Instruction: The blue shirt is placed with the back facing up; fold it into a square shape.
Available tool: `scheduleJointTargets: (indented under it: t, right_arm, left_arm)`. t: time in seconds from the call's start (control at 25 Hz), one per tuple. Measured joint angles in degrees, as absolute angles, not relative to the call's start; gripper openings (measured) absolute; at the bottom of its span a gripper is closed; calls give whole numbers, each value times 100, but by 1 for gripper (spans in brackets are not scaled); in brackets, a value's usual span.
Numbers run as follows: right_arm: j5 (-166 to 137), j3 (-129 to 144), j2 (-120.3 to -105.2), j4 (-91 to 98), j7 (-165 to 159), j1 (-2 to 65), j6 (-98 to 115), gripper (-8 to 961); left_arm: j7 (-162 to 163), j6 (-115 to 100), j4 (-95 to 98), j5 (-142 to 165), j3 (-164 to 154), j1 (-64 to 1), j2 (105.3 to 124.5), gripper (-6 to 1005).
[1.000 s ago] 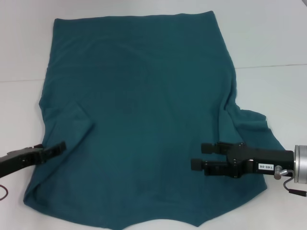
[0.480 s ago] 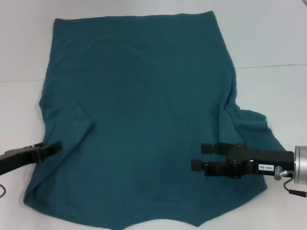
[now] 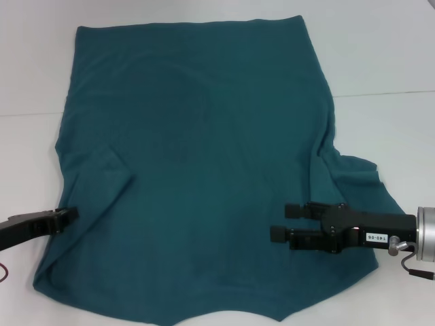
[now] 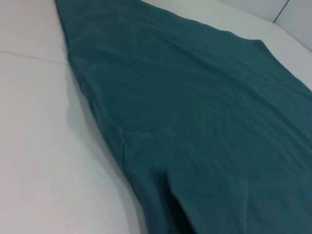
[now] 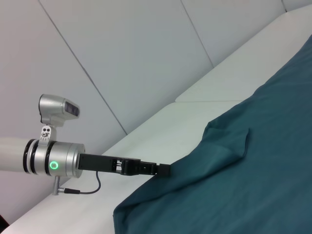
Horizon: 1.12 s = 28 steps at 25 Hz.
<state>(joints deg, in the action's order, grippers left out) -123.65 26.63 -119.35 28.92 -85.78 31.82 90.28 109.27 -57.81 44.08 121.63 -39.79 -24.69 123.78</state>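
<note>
Lying beneath right end effector [image 3: 280, 222], blue shirt [image 3: 197, 170]

Free room: bare white bench [image 3: 380, 61] borders the blue shirt [image 3: 197, 170] on the far side, left and right. 
Obstacles: left end effector [image 3: 66, 216] at the shirt's left edge, just beside a raised fold; right end effector [image 3: 282, 221], fingers parted, over the shirt's near right part. 
Shirt centre lies flat, open from above.
</note>
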Motion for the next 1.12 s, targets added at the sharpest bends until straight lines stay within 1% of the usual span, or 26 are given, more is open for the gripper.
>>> scheduleJointTargets:
  t: [0.36,0.56,0.76,1.12]
  right_arm:
    - [-12357,2663,-11935,2891,-8578,3180,9035,909]
    - [-12357,2663,-11935,2891,-8565,3175,9036,909]
    - [-12357,2663,-11935,2892,-8556,3173,9016,909]
    - [-12358,2663,-11935,2900,-8552,3173,9006,909]
  left_arm:
    - [10986,-6093,4517,12164,-3990,-2470,12383,105]
    - [10987,-6433,4555,12162,-3991,-2470,12384,-3]
    - [10979,-6630,4513,12161,-4131,-2469,12392,1]
    - [10986,-7120,4478,12344,-4347,-2557,12388,100]
